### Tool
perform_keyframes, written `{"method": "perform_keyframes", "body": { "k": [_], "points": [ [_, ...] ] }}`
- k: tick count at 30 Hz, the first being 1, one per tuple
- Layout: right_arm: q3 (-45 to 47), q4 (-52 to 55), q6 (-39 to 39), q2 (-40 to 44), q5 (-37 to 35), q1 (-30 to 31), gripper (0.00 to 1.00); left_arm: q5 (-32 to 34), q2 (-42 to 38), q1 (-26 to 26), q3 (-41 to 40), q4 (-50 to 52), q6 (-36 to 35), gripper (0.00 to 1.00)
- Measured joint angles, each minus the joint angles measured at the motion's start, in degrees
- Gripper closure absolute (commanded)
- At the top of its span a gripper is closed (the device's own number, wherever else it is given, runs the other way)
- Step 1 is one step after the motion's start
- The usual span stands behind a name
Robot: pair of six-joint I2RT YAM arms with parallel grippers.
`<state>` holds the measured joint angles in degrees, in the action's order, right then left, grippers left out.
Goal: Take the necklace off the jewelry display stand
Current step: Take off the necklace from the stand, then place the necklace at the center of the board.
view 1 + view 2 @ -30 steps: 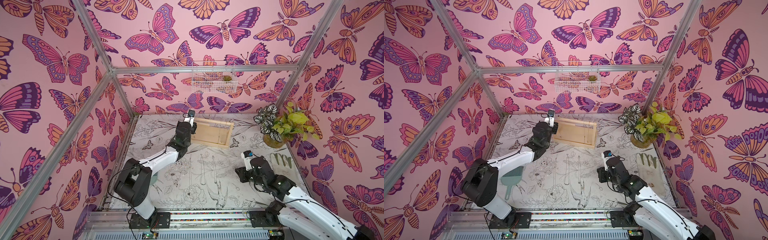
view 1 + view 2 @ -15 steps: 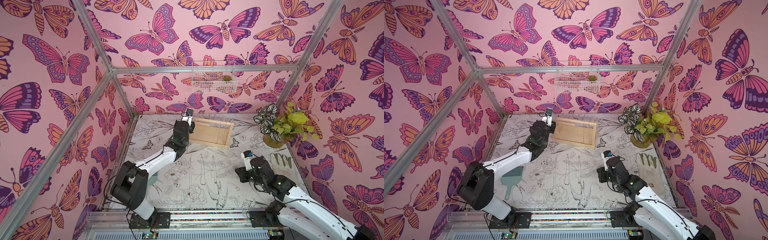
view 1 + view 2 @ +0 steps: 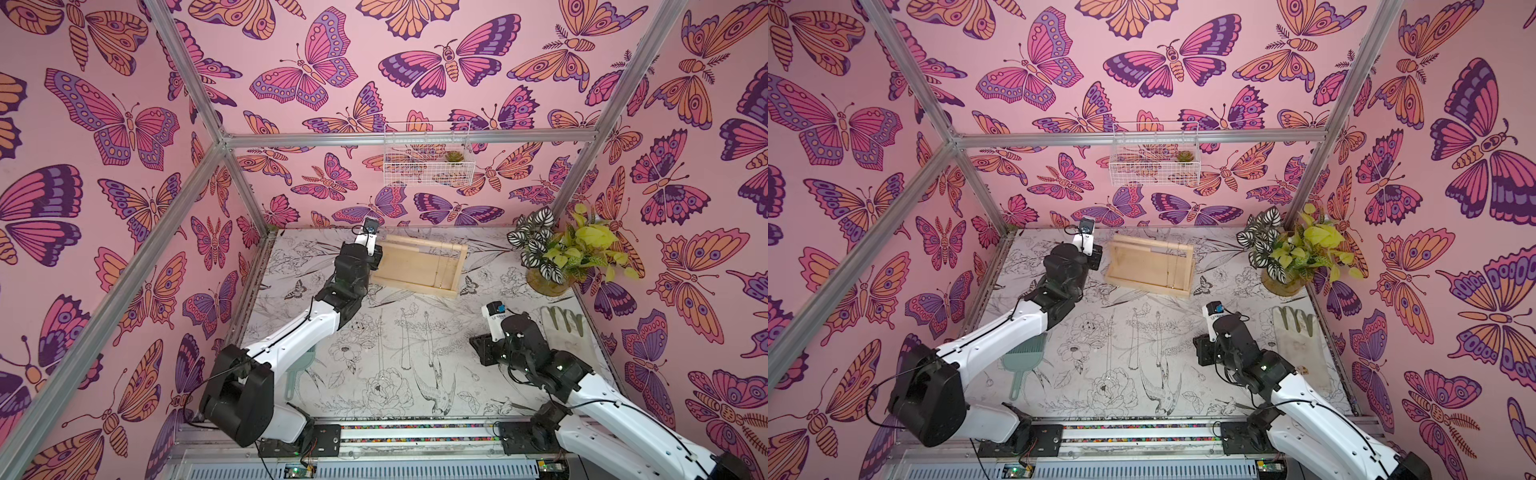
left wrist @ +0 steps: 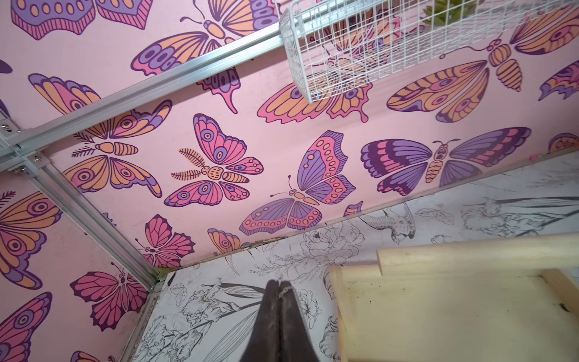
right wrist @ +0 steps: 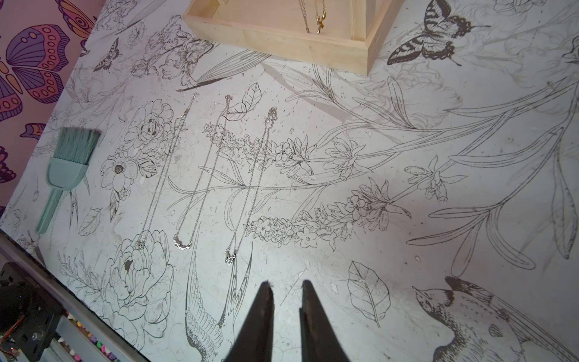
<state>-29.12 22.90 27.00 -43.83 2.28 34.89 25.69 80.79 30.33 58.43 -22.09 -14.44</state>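
Floral tabletop (image 5: 438, 103) | left gripper (image 4: 279, 282) jaws together | right gripper (image 5: 285, 283) jaws slightly apart, empty

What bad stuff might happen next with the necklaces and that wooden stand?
1. The left gripper seems to pinch a thin chain only at its very tips, so it may slip out.
2. It sits close to the jewelry display stand, beside the end of its crossbar; a bump might shake the gold necklace hanging there.
3. Three silver necklaces lie side by side on the table; dropping another across them may tangle them.
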Motion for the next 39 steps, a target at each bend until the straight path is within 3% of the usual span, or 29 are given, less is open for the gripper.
{"method": "perform_keyframes", "body": {
  "k": [18,28,39],
  "points": [
    [0.0,-0.4,0.0,-0.3,3.3,0.0,0.8,-17.4,-24.0,0.0,-6.3,33.4,19.2,1.0],
    [0.0,0.9,0.0,1.9,3.3,0.0,0.8,-25.2,-32.5,2.3,-12.2,43.2,27.1,1.0],
    [0.2,1.7,0.0,2.4,3.4,0.0,0.81,-24.2,-42.2,10.4,-17.4,47.8,34.9,1.0]
  ]
}}
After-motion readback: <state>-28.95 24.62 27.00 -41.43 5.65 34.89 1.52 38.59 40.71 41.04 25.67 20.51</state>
